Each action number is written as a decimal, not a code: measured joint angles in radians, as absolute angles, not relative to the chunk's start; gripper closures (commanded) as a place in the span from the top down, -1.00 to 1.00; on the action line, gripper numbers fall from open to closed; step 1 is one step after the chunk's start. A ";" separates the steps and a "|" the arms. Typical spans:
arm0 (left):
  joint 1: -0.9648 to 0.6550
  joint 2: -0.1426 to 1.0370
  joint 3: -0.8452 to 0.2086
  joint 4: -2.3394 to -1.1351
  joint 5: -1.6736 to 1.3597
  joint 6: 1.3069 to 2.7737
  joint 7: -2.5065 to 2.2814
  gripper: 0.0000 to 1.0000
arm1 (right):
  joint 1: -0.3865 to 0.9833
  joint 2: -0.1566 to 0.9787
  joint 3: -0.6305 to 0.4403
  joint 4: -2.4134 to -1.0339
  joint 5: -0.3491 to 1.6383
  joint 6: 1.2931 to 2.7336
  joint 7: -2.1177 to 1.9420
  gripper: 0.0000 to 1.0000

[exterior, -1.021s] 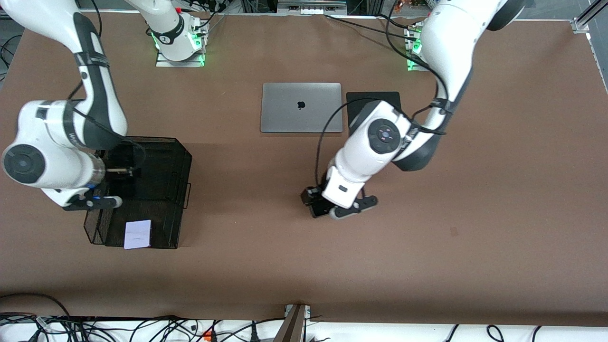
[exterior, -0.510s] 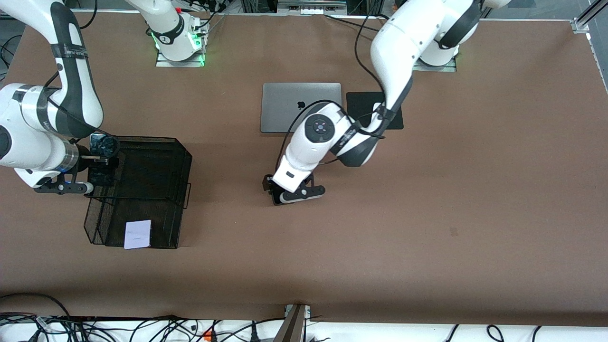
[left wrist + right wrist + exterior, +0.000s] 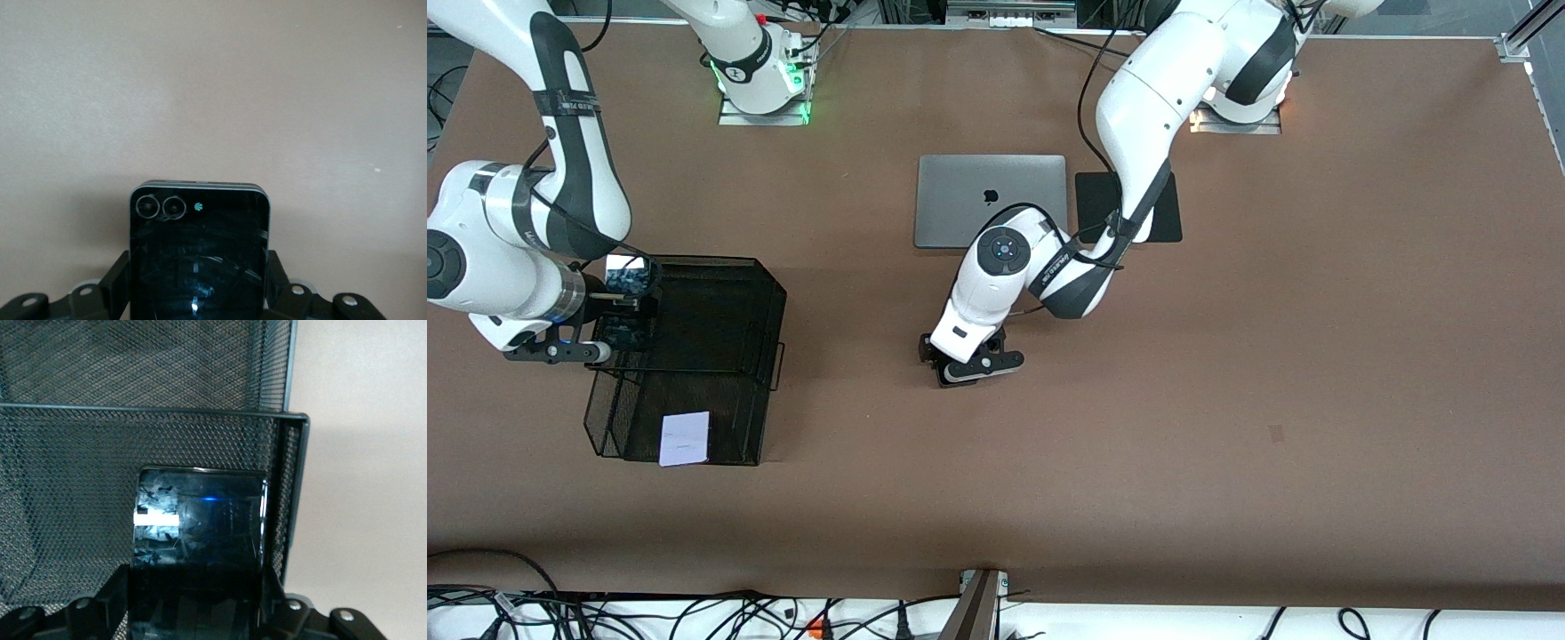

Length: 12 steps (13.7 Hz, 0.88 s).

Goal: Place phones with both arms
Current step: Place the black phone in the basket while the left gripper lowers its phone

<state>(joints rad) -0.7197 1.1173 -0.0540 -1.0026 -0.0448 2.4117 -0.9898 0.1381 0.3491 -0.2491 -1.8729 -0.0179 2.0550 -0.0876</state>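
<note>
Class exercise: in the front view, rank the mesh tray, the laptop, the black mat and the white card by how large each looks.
1. Mesh tray
2. Laptop
3. Black mat, partly covered by the left arm, so its full extent is unsure
4. White card, at the tray's end nearest the camera

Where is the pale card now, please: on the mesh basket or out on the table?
On: the pale card is on the black mesh basket, at its end nearest the front camera.
</note>
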 measured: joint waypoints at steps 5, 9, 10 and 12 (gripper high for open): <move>-0.788 1.126 -0.014 -0.994 -0.045 2.414 -0.990 -0.99 | 0.154 0.380 -0.243 -1.875 0.017 2.104 -0.084 -1.00; -0.827 1.138 0.015 -0.993 -0.045 2.466 -0.990 -0.55 | 0.173 0.396 -0.242 -1.875 0.043 2.134 -0.078 -0.17; -0.828 1.147 0.015 -0.994 -0.045 2.485 -0.990 0.07 | 0.177 0.396 -0.242 -1.874 0.043 2.138 -0.078 0.35; -0.828 1.160 0.018 -0.993 -0.045 2.506 -0.990 0.39 | 0.178 0.396 -0.242 -1.874 0.043 2.141 -0.079 0.99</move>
<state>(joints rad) -0.8282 1.1602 0.0181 -0.9930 -0.0447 2.5060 -0.9898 0.1782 0.3964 -0.2424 -1.8738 0.0427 2.1412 -0.0789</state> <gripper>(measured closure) 0.198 0.198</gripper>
